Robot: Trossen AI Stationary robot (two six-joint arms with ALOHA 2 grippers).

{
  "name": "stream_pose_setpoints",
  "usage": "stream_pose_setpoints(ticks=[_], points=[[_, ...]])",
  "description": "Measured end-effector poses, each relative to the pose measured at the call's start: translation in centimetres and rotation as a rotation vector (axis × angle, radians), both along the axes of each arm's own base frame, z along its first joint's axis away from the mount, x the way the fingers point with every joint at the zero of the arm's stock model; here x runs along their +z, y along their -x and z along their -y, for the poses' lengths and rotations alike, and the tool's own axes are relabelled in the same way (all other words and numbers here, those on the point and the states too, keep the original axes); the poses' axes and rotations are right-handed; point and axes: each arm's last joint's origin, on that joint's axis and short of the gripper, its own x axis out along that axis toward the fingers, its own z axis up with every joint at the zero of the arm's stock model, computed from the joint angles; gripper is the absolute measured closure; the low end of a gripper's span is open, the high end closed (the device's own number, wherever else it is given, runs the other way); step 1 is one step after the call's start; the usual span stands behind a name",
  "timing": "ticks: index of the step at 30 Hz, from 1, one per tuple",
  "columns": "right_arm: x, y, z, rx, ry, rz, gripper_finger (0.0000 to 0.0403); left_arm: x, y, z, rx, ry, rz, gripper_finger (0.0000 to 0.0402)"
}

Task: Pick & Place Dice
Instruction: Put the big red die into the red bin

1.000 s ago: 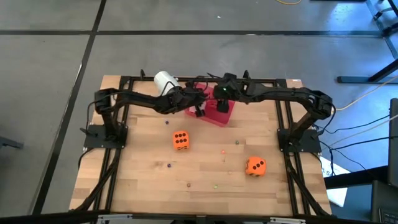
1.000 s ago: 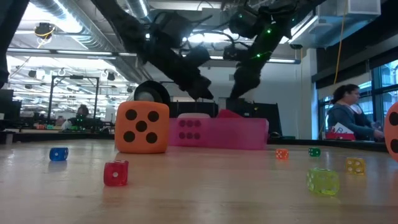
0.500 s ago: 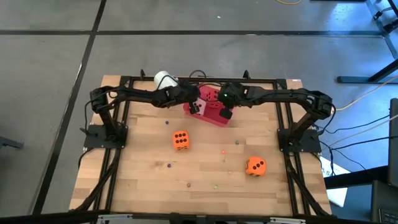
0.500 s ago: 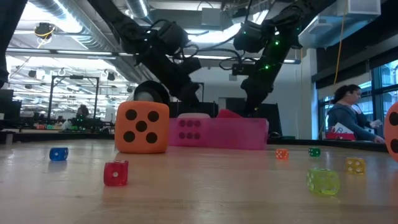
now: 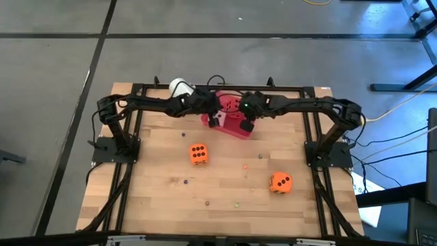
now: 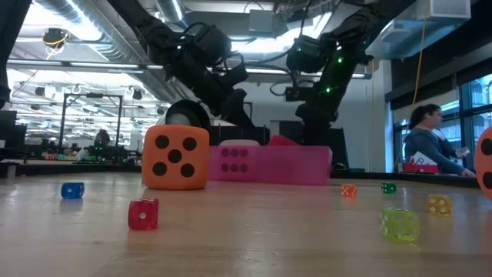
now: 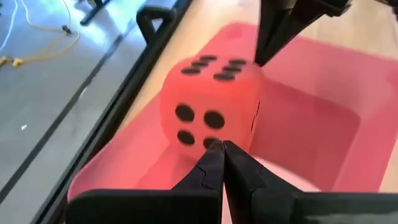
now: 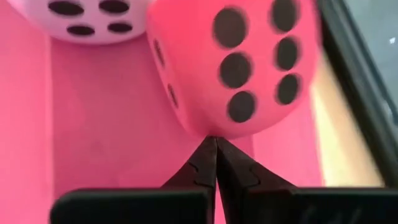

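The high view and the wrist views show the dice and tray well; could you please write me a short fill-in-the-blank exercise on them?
1. On the bare wood lie two large dice, one and another, both coloured ____.
2. The red die sits inside the pink ____.
3. The right gripper has its jaws ____.
4. The left gripper has its tips just in front of the ____ die.

Missing words: orange; tray; shut; red

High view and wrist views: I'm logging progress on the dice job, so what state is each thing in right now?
Red die: in the tray, tilted, not held.
Pink die: in the tray beside the red one.
Tray: on the table's far side, holding two dice.
Two orange dice: loose on the table.
White cup: lying on its side.
Left gripper: jaws shut, empty.
Right gripper: jaws shut, empty.
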Motion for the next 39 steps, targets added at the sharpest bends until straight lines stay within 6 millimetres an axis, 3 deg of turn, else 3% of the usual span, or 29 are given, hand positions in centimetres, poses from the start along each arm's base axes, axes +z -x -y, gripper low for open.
stream_pose_setpoints(ticks=[4, 10, 16, 23, 33, 39], points=[[-1.0, -0.4, -0.4, 0.057, -0.006, -0.046, 0.0400, -0.5, 0.2, 0.2, -0.009, 0.026, -0.048, 0.0398], [-1.0, -0.4, -0.9, 0.162, -0.072, -0.048, 0.0398, -0.5, -0.1, 0.8, -0.106, 0.075, -0.026, 0.0398], [-0.9, -0.8, -0.7, 0.154, -0.041, -0.013, 0.0398, -0.4, -0.6, 2.0, -0.148, 0.053, -0.034, 0.0398], [-0.2, -1.8, -0.1, 0.146, 0.023, 0.111, 0.0397, -0.3, -0.7, 2.1, -0.061, -0.005, -0.041, 0.0398], [0.1, -2.1, 0.2, 0.118, 0.085, 0.144, 0.0397, -0.7, -0.9, 3.0, -0.206, 0.058, -0.062, 0.0398], [0.1, -2.1, 0.2, 0.114, 0.091, 0.141, 0.0397, -1.6, -0.4, 3.8, -0.208, 0.104, -0.173, 0.0398]])
